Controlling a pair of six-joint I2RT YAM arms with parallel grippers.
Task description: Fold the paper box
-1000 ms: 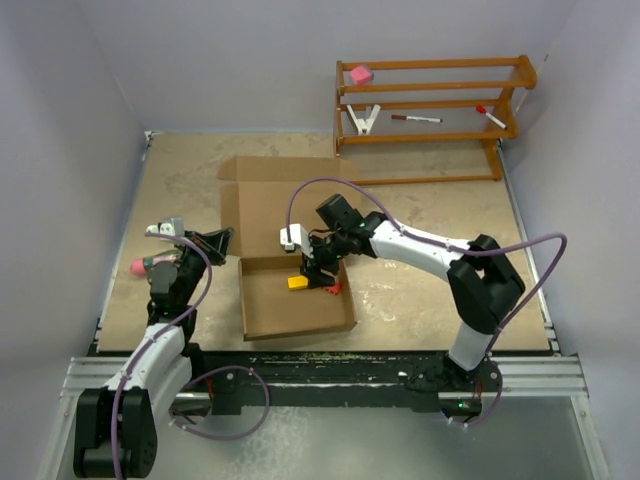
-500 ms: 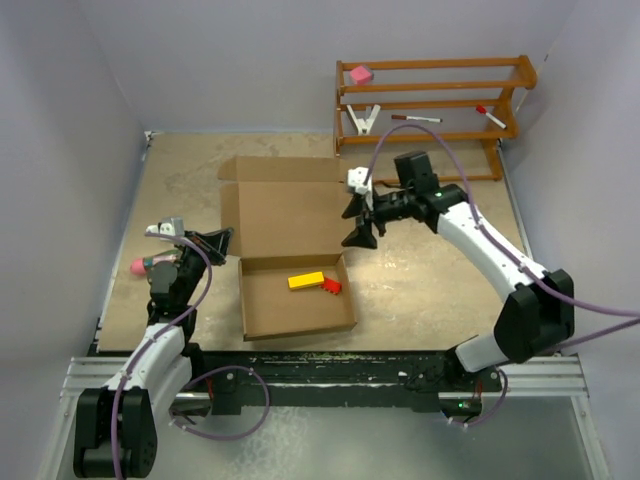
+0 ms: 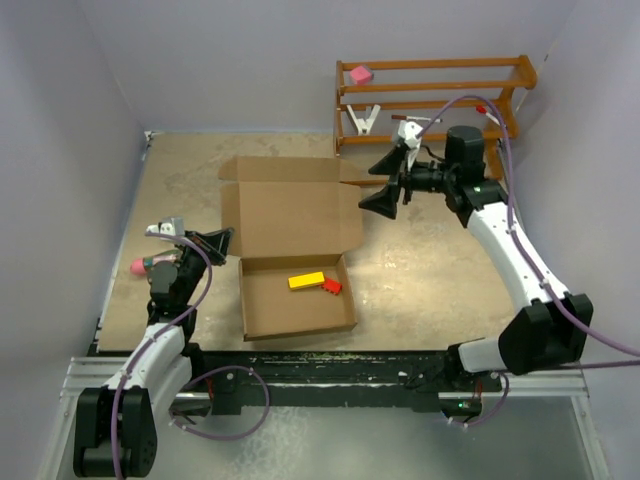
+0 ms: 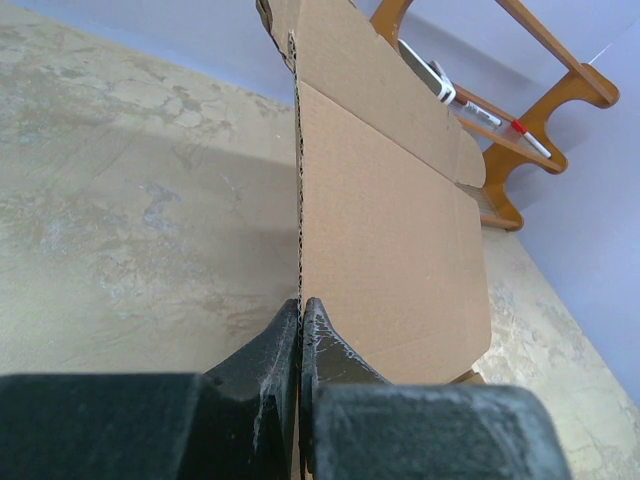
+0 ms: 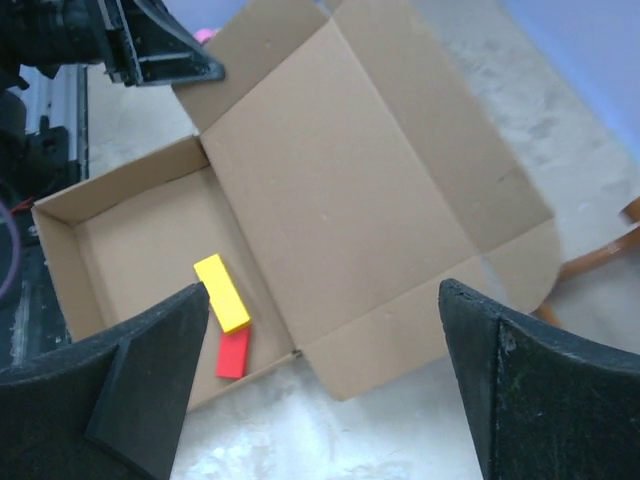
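Brown paper box (image 3: 290, 212) open, yellow block (image 3: 306, 281) inside, left jaws pinching flap

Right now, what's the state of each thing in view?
paper box: tray formed, lid open and folded back.
yellow block: lying in the tray, touching the red block.
red block: lying in the tray.
left claw: shut, tips at the lid's left edge.
right claw: open, empty, near the wooden rack.
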